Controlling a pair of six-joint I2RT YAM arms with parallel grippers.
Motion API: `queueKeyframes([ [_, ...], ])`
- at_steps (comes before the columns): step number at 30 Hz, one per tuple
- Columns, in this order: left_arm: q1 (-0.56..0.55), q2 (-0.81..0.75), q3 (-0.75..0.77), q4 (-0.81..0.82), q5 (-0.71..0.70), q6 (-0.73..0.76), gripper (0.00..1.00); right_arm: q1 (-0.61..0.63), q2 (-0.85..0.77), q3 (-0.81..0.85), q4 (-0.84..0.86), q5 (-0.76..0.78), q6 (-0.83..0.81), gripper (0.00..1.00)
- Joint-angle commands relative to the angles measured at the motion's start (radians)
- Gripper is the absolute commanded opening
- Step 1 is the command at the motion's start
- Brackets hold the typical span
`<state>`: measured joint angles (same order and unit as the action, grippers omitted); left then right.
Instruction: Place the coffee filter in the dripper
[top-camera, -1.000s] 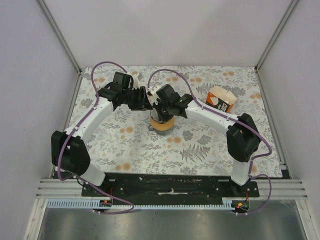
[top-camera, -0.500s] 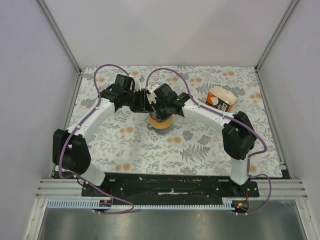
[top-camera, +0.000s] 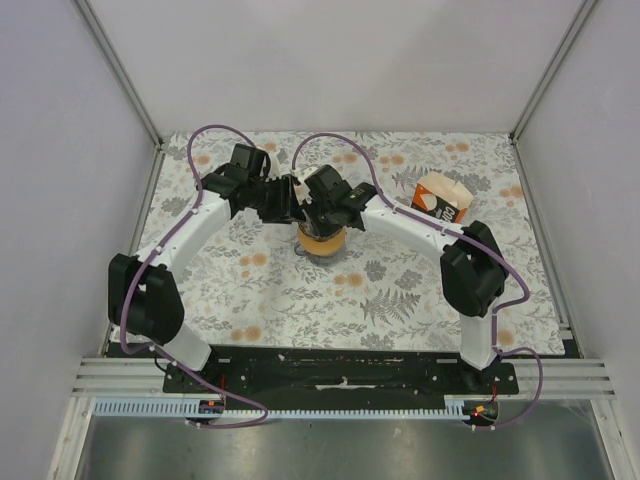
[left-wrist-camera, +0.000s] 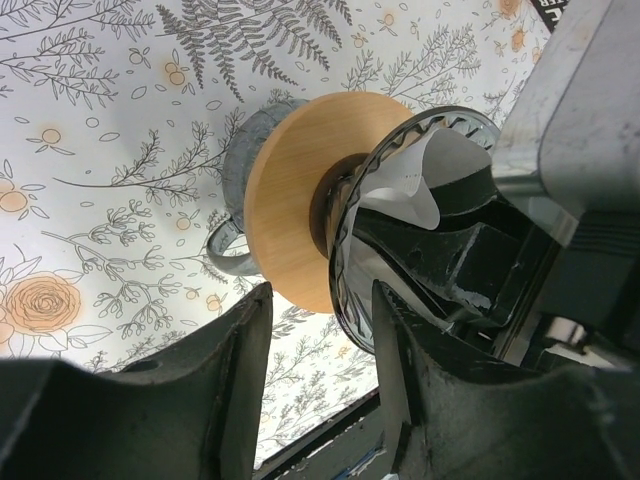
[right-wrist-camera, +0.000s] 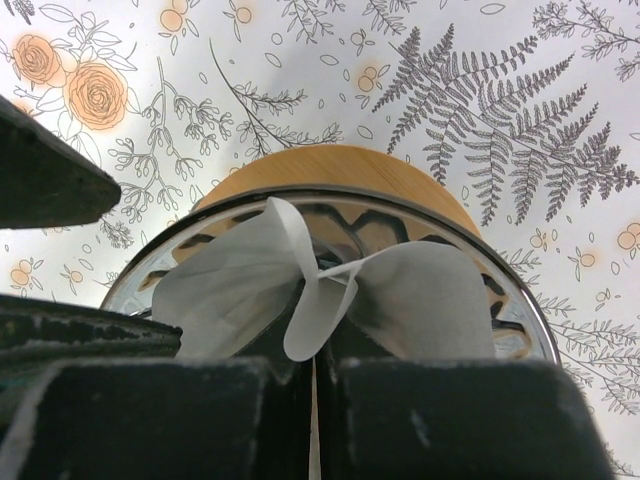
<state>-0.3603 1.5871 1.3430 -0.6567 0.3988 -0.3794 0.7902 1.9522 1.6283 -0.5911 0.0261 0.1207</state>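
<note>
Two grippers now crowd the dripper (right-wrist-camera: 505, 305). The right gripper (right-wrist-camera: 315, 365) has slid in over it, clamped on the coffee filter (right-wrist-camera: 245, 280), whose crumpled folds sit inside the mouth just ahead of its fingers. The left gripper (left-wrist-camera: 315, 340) stands spread, the dripper just ahead. Seating looks nearly done; release remains.

Figure: Desk (top-camera: 400, 290) covered with a grey fern-and-orange-flower print, enclosed by plain white walls (top-camera: 350, 60) with metal corner posts (top-camera: 120, 70). An orange-and-white carton (top-camera: 441, 198) lies at the far right. A grey glass jug (left-wrist-camera: 245, 160) with a loop handle (left-wrist-camera: 225, 255) stands near the middle.
</note>
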Motion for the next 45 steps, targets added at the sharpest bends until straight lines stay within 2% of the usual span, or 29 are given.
queueKeyframes([
  [1, -0.014, -0.003, 0.059, 0.055, 0.034, 0.019, 0.52, 0.035, 0.076, -0.012, -0.072, 0.002, -0.046, 0.00],
  [4, -0.014, 0.002, 0.035, 0.074, 0.038, 0.004, 0.49, 0.035, 0.077, -0.007, -0.072, -0.009, -0.046, 0.00],
  [7, -0.012, 0.011, 0.002, 0.097, 0.054, -0.018, 0.32, 0.035, 0.073, -0.001, -0.070, -0.018, -0.041, 0.00],
  [11, -0.012, 0.010, -0.025, 0.103, 0.048, -0.023, 0.15, 0.035, 0.050, -0.008, -0.052, -0.023, -0.036, 0.00],
  [16, -0.012, -0.010, -0.031, 0.085, 0.017, -0.001, 0.02, 0.035, -0.005, -0.016, -0.015, -0.023, -0.032, 0.00],
  [27, -0.012, -0.019, -0.039, 0.085, 0.023, 0.005, 0.02, 0.011, -0.151, -0.008, 0.048, -0.023, -0.064, 0.00],
  [37, -0.014, -0.022, -0.035, 0.080, 0.017, 0.017, 0.02, -0.006, -0.211, -0.011, 0.050, -0.023, -0.079, 0.00],
  [45, -0.014, -0.024, -0.021, 0.077, 0.017, 0.028, 0.02, -0.039, -0.329, -0.059, 0.050, -0.002, -0.095, 0.00],
])
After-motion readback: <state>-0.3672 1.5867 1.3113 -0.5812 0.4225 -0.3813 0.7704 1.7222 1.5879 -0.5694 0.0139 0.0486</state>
